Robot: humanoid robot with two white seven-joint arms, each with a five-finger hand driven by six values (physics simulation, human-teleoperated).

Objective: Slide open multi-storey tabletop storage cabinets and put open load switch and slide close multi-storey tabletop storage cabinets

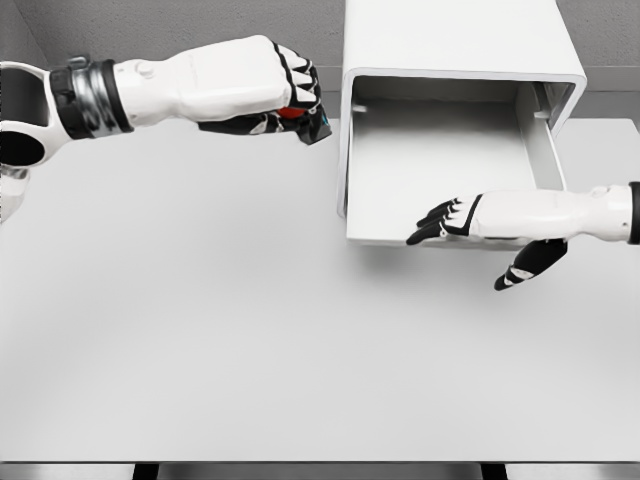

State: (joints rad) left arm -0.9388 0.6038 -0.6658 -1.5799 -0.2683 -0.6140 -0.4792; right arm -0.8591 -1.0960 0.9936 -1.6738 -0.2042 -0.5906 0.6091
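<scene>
A white tabletop storage cabinet [460, 40] stands at the back right, its drawer [440, 170] pulled out toward me and showing a bare floor. My left hand [295, 100] hovers just left of the drawer, above the table, curled around a small dark load switch [300, 118] with a red part; most of the switch is hidden by the fingers. My right hand [470, 235] lies at the drawer's front edge with its fingers stretched out flat and the thumb hanging below, holding nothing.
The white table [250, 330] stretches wide in front of the cabinet. Its front edge runs along the bottom of the view, with dark legs showing beneath. A grey wall lies behind.
</scene>
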